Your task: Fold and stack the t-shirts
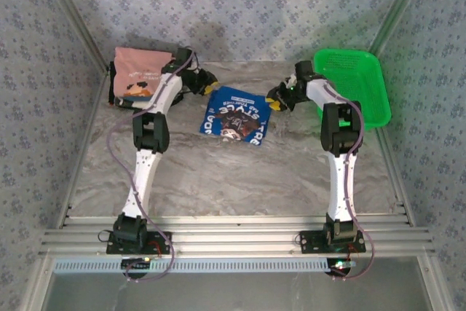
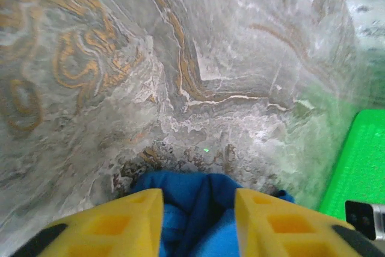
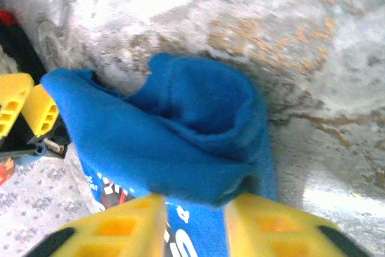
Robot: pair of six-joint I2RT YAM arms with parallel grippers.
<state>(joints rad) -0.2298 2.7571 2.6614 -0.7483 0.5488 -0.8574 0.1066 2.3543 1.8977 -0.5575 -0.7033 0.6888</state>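
1. Firstly, the two arms stand bolted at the near edge of the table; both reach away over the marbled top.
2. The blue shirt lies folded flat near the middle of the table, a little turned. Its round print and white letters face up.
3. The left claw is low at the far left corner of this shirt. In the left wrist view its yellow fingers stand apart by a narrow gap. Blue cloth lies in the gap, but the fingers are too far apart to pinch it.
4. The right claw is low at the far right corner of the same shirt. In the right wrist view its fingers are also apart by a narrow gap. The shirt edge rests just over the gap, loose and not clamped. There the corner of the cloth is bunched up into a soft fold.
5. Farther, at the far left of the table, the pink shirt lies folded with a print up. A dark cloth shows under its left edge. This pile is well apart from the blue shirt.
6. At the far right stands the green basket, just beside the right arm.
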